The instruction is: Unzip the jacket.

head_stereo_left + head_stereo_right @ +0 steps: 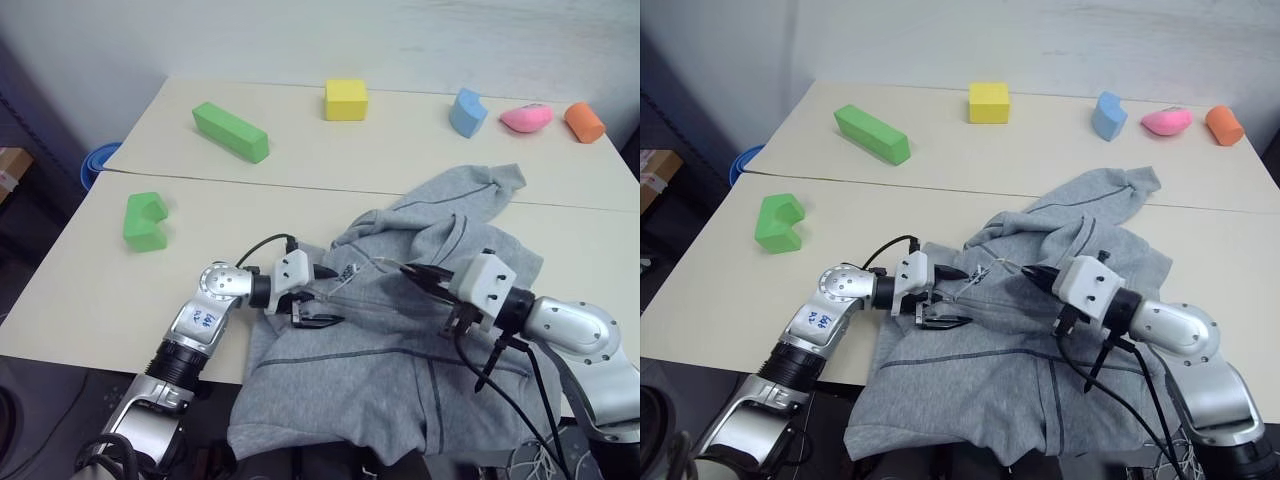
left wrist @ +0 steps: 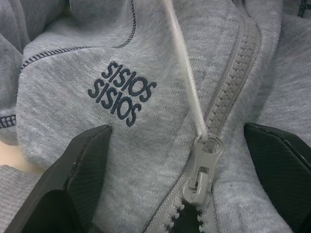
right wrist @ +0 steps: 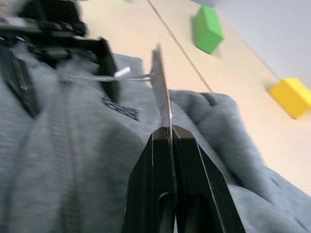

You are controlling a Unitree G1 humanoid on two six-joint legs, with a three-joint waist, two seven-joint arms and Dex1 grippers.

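Pinching a thin white pull tab (image 3: 160, 82), the right gripper (image 3: 171, 130) has its fingers pressed together on it above the grey jacket (image 1: 400, 370), which lies rumpled over the table's (image 1: 300, 150) near edge. The left gripper (image 2: 180, 145) stands wide apart, its fingers either side of the zipper slider (image 2: 204, 165) beside the chest logo (image 2: 121, 93).

Both arms are silver metal with rounded joint housings and black ribbed collars; the left forearm bears a white label with blue marks; each wrist carries a white boxy block; the left gripper (image 1: 318, 296) and right gripper (image 1: 415, 272) have black fingers (image 2: 73, 179); black cables loop from the wrists.
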